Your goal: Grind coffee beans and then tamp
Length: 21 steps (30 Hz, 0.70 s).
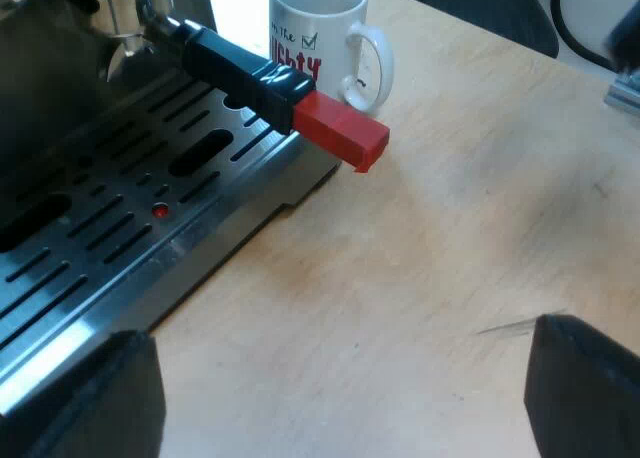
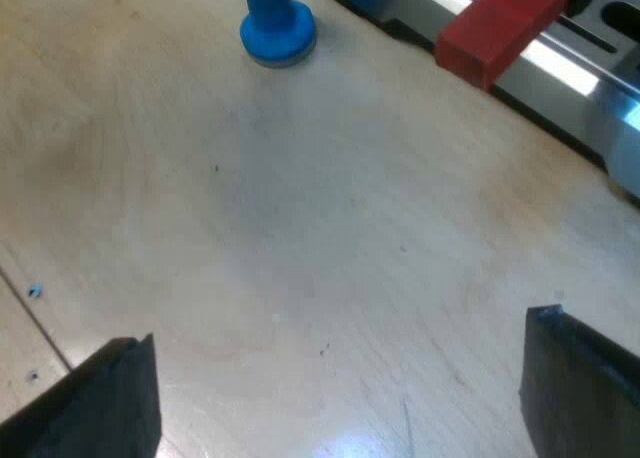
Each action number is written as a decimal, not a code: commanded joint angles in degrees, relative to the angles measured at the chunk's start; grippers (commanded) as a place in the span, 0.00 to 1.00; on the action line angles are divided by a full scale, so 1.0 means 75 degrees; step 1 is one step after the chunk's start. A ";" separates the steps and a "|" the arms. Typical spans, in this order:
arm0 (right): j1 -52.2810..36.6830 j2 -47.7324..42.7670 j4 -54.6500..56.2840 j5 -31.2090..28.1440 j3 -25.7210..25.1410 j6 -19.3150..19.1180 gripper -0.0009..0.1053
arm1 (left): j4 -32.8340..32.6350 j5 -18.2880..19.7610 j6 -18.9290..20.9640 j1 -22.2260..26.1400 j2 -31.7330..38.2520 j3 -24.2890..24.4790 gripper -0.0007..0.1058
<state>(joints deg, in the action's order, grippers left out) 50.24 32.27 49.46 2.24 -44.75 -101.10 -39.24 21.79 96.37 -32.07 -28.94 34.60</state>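
Gaping wide, left tool [image 1: 340, 378] facing mug [image 1: 320, 28] and red-ended handle [image 1: 250, 73]; right tool [image 2: 345, 378] facing blue tamper [image 2: 275, 23].

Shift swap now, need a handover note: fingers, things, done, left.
Left gripper: fingers open, empty, over the table by the machine.
Right gripper: fingers open, empty, over the table.
Holder sits in the machine's front, red end out; mug near the red end; tamper upright on the table.
Done: holder in place; ground or not, cannot tell.
Left: tamping, tamper untouched.
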 commanded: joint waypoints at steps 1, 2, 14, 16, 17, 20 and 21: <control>0.0541 -0.0005 -0.0858 -0.0438 0.0549 0.0347 0.73 | 0.0135 0.0044 -0.0352 -0.0033 0.0017 0.0015 0.75; 0.0714 -0.0005 -0.1091 -0.0518 0.0701 0.0465 0.73 | 0.0135 0.0044 -0.0417 -0.0033 0.0017 0.0006 0.75; 0.2411 0.0559 -0.3587 -0.3099 0.1579 0.0497 0.73 | 0.0263 0.0044 -0.0713 -0.0033 0.0017 -0.0040 0.75; 0.2648 0.0794 -0.3900 -0.3491 0.1685 0.0587 0.73 | 0.0308 0.0044 -0.0713 -0.0033 0.0017 -0.0040 0.75; 0.2717 0.0894 -0.4008 -0.3650 0.1718 0.0674 0.73 | 0.0312 0.0044 -0.0713 -0.0033 0.0017 -0.0040 0.75; 0.2837 0.1154 -0.4236 -0.3840 0.1779 0.0949 0.73 | 0.0310 0.0044 -0.0713 -0.0033 0.0017 -0.0040 0.75; 0.2859 0.1315 -0.4269 -0.3921 0.1779 0.1103 0.73 | 0.0310 0.0044 -0.0713 -0.0033 0.0017 -0.0040 0.75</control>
<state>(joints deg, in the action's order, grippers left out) 71.63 42.28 18.61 -26.15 -31.31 -93.04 -37.55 21.79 91.36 -32.07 -28.94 34.25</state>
